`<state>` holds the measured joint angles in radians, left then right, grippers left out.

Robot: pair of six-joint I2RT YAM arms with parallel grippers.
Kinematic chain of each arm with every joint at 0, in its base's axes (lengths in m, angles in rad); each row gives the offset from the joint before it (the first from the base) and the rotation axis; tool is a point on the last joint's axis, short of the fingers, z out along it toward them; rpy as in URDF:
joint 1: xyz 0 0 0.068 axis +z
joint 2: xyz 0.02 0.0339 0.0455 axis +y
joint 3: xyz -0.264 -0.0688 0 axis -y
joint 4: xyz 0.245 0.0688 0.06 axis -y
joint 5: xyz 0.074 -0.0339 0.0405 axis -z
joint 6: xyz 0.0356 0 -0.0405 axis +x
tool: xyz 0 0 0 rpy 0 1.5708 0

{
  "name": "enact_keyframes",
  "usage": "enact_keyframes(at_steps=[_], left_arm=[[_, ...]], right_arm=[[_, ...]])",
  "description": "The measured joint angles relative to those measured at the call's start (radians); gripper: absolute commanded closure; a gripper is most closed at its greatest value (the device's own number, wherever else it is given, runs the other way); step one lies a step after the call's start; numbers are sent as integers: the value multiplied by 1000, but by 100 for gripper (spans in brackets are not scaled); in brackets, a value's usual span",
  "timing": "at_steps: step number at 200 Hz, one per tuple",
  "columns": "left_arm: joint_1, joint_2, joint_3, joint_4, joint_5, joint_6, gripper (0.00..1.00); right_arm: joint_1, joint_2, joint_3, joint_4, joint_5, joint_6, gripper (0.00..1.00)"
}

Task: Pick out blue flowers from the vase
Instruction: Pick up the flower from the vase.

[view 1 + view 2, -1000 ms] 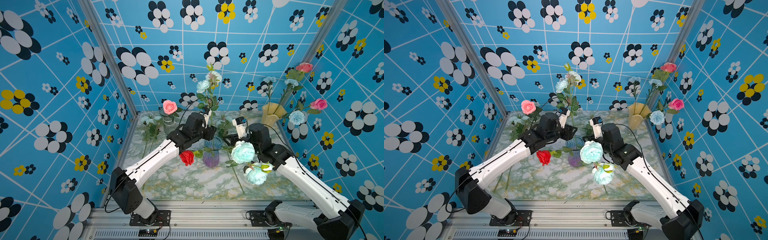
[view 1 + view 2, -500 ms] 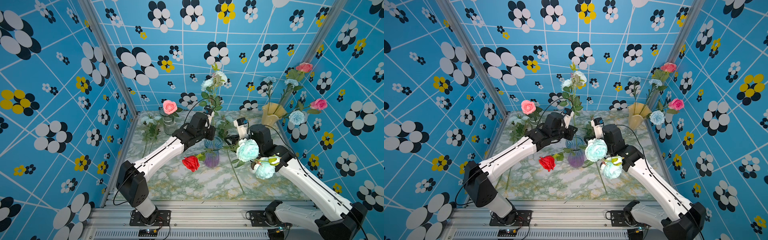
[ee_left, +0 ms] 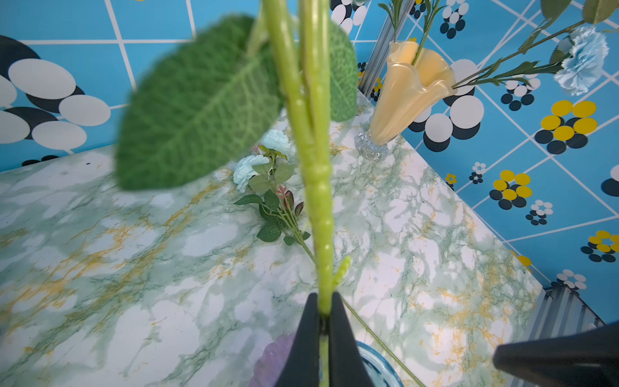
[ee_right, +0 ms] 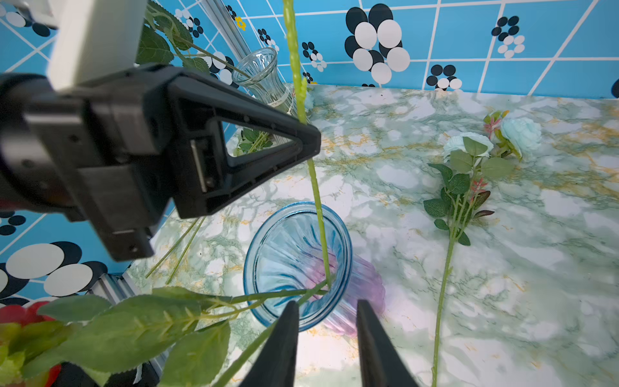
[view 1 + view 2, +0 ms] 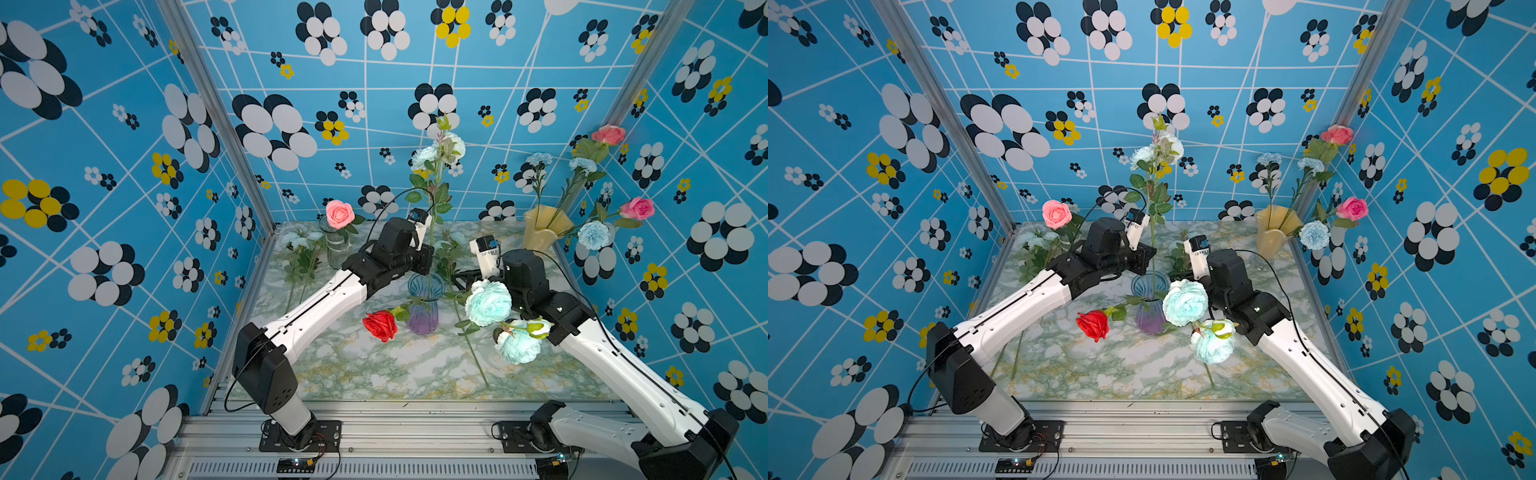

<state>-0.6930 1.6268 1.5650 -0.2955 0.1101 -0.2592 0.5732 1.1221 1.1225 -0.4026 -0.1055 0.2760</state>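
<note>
Your left gripper [image 3: 324, 296] pinched a blue flower's stem [image 3: 316, 201] above the blue vase [image 4: 281, 254]. Your right gripper [image 4: 326, 302] hovered, jaws apart, at its rim; a red rose [image 5: 380, 325] and 2 blue blooms [image 5: 488, 302] leaned out there.

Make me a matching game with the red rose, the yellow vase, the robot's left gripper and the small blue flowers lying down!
Things:
1. red rose
2. yellow vase
3. left gripper
4. small blue flowers

States:
A. shut on the tall blue flower's stem
B. lying flat on the table
C. drooping out of the blue vase
D. standing in a back corner

Pairs: 1-C, 2-D, 3-A, 4-B
</note>
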Motion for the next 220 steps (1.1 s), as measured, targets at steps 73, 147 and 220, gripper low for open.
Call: enact_keyframes(at_steps=[73, 147, 220], left_arm=[[0, -53, 155, -43, 60, 26, 100], [0, -73, 251, -67, 104, 36, 100], [0, -73, 314, -76, 147, 37, 100]], right_arm=[[-2, 1, 12, -14, 1, -4, 61], [-33, -2, 45, -55, 46, -3, 51], [-106, -58, 51, -103, 68, 1, 46]])
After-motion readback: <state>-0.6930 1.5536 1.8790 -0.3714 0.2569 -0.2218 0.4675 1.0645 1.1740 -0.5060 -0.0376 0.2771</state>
